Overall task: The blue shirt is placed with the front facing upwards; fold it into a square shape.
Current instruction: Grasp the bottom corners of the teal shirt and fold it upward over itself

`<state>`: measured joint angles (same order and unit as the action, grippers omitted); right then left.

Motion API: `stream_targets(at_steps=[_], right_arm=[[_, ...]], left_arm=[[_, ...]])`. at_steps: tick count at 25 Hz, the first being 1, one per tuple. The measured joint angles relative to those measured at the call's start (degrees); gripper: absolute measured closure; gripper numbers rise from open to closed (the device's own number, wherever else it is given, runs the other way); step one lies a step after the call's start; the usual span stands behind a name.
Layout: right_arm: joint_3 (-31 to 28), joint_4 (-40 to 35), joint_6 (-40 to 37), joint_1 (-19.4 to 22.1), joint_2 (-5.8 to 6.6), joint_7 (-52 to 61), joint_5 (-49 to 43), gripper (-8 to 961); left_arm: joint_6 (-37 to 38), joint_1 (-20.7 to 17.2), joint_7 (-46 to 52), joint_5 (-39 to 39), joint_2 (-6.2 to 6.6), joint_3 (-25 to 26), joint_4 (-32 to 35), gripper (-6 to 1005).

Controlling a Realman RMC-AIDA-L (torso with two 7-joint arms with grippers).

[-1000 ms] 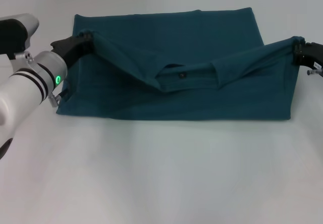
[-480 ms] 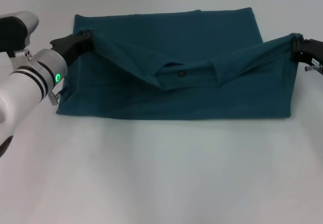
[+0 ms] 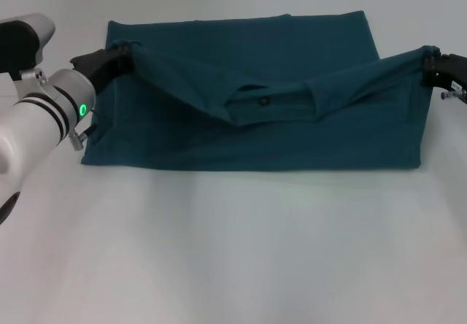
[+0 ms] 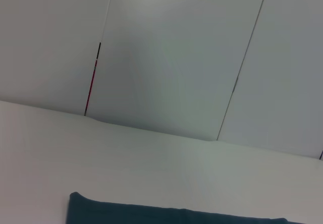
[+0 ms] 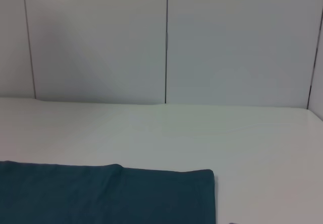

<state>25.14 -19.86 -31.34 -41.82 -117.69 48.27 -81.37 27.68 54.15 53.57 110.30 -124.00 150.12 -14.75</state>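
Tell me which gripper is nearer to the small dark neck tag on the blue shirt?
Left. The left gripper holds the blue shirt at its left end, somewhat closer to the neck tag. The right gripper holds the right end, slightly farther.

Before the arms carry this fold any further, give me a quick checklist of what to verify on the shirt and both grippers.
1. Left gripper pinching its corner of the blue shirt: ok.
2. Right gripper pinching the opposite corner: ok.
3. Lifted edge level between the grippers: not ok, it sags at the collar in the middle.
4. Lower layer flat on the table: ok, near hem straight.
5. Far edge of the shirt flat, per wrist views: ok.
6. Front lettering position: cannot tell, hidden.
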Motion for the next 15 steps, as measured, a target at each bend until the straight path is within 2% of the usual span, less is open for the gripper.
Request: stream_targets(at_steps=[6,11,12,15], right_arm=[[0.0,-0.38,0.43,-0.04,-0.4,-0.33,-0.01,866],[0.07,-0.49,0.58,-0.29,-0.17,-0.12,-0.21,646],[0.08,-0.5,0.63,-0.35,-0.12,-0.11,-0.21,629],[0.09,-0.5,1.11,-0.8,-0.02,-0.09,0.0,577]], left_arm=[[0.0,-0.09,0.18,1.78,-0.02,0.05,0.02,860],[0.0,-0.57,0.2,3.7,-0.05,0.08,0.07,840],[0.0,-0.66,0.2,3.79,-0.07,0.07,0.15,836],[0.0,-0.88,0.21,3.83,-0.09,-0.19,0.31,724]])
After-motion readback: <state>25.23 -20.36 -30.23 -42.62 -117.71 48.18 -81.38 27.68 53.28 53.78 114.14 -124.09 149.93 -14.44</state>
